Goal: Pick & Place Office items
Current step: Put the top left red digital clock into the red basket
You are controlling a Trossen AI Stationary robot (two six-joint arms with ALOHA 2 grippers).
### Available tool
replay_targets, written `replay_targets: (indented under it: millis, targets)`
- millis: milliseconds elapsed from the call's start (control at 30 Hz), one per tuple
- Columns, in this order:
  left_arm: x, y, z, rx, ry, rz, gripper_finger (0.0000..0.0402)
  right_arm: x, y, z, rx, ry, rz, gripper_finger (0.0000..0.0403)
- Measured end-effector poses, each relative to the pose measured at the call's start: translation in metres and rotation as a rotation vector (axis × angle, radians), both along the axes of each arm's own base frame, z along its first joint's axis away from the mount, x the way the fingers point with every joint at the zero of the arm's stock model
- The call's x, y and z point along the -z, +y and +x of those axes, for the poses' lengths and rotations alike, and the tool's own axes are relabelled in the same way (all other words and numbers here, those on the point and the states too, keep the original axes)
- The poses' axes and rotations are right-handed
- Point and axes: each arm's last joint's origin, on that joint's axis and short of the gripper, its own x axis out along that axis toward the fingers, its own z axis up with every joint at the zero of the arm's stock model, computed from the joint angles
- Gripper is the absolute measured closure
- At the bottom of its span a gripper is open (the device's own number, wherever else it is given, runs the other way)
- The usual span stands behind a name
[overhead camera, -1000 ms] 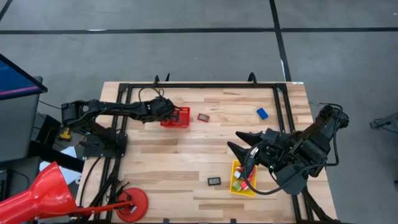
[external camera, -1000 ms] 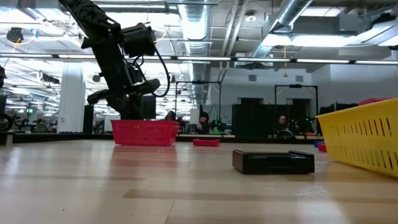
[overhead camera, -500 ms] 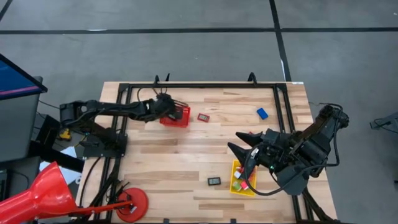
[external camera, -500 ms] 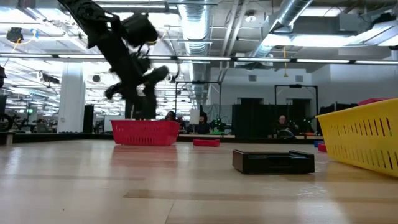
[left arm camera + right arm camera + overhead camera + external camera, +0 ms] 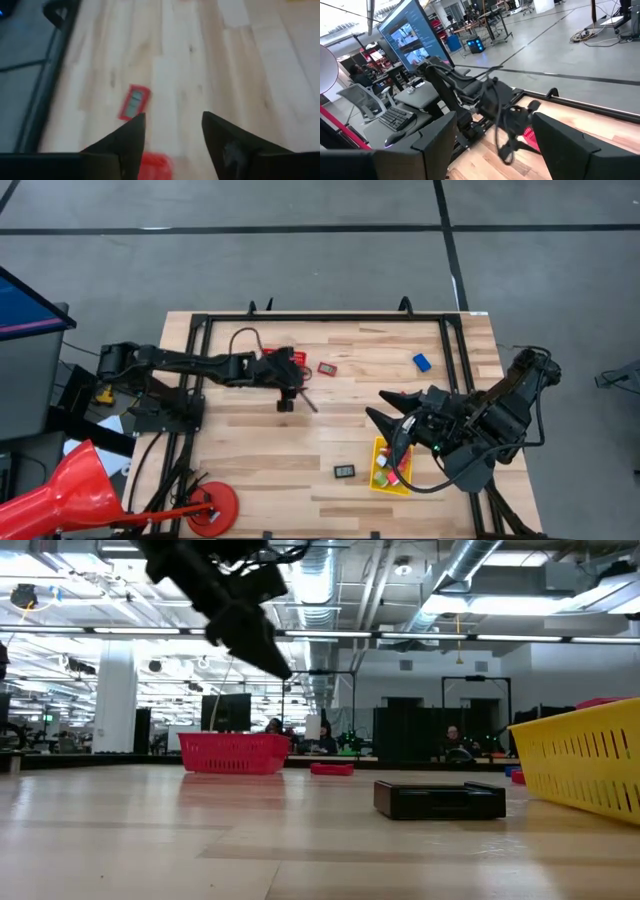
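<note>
My left gripper (image 5: 298,404) (image 5: 172,117) hangs open and high over bare wood, just on the near-right side of the red mesh basket (image 5: 270,353) (image 5: 232,752), with nothing between its fingers. A flat red item with a pale face (image 5: 327,367) (image 5: 134,102) lies on the table to the right of the basket. A blue block (image 5: 421,362) lies far right, and a flat dark rectangle (image 5: 344,471) (image 5: 440,799) lies near the front. My right gripper (image 5: 378,406) (image 5: 492,120) waits open above the yellow bin (image 5: 392,491), which holds several small coloured pieces (image 5: 386,464).
A black frame (image 5: 330,317) runs along the table's far, left and right sides. A red funnel-shaped thing stands off the table's near left corner, and a red disc stands on that corner. Bare wood (image 5: 260,450) spreads between basket and bin.
My left gripper has risen out of the red mesh basket, opened, and swung toward the table's right and near edge, tipping forward. The basket and the other pieces have stayed where they were.
</note>
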Motion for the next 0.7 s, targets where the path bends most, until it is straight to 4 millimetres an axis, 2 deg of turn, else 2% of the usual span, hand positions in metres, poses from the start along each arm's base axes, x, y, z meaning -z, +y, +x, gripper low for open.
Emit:
replay_targets:
  millis: [267, 467, 700]
  targets:
    - [-0.009, 0.025, 0.053, 0.109, 0.06, 0.086, 0.0134, -0.001, -0.003, 0.002, 0.013, -0.008, 0.007, 0.0147]
    - [0.013, 0.057, 0.084, 0.163, 0.216, 0.099, 0.0114, -0.001, -0.003, 0.002, 0.015, -0.022, 0.028, 0.0147]
    - [0.037, 0.089, 0.102, 0.218, 0.305, 0.048, 0.0113, -0.001, -0.002, 0.002, 0.017, -0.036, 0.054, 0.0147]
